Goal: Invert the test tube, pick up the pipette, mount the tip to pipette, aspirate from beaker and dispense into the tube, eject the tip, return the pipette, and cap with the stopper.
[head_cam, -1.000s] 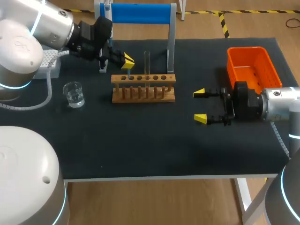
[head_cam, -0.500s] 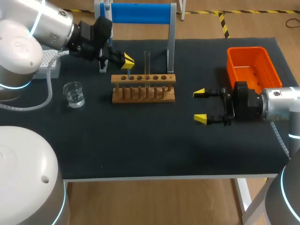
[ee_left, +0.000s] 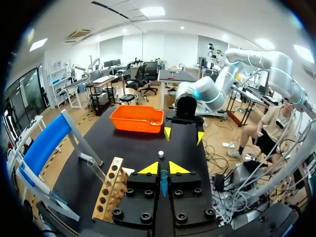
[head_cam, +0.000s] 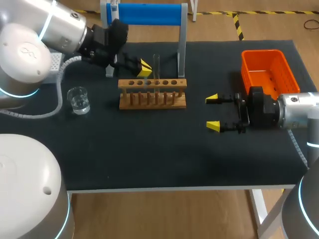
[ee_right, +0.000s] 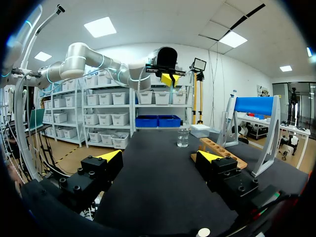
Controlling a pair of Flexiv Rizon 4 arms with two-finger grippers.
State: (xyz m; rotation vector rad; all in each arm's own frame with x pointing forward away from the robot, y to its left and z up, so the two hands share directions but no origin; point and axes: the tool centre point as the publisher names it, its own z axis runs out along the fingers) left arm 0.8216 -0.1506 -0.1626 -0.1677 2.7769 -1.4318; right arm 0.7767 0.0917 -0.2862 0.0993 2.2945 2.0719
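My left gripper (head_cam: 144, 68) hovers over the wooden rack (head_cam: 152, 93), just left of the upright clear test tube (head_cam: 156, 64). It is shut on a slim blue pointed piece (ee_left: 163, 181), seemingly the pipette, which hangs down from the fingers. In the left wrist view the rack (ee_left: 109, 192) and tube (ee_left: 94, 165) lie beside the left gripper (ee_left: 160, 169), and a small white stopper (ee_left: 160, 154) lies ahead on the mat. My right gripper (head_cam: 213, 112) hovers at the right, open and holding nothing. The beaker (head_cam: 79, 99) with water stands left of the rack.
An orange bin (head_cam: 269, 72) stands at the back right, behind my right arm. A blue-topped stand (head_cam: 144, 14) rises behind the rack. A white tip box (head_cam: 52, 67) sits at the far left. Bare black mat lies in front of the rack.
My left gripper has moved right along the rack, toward the test tube, still holding the blue piece. The right arm has not moved.
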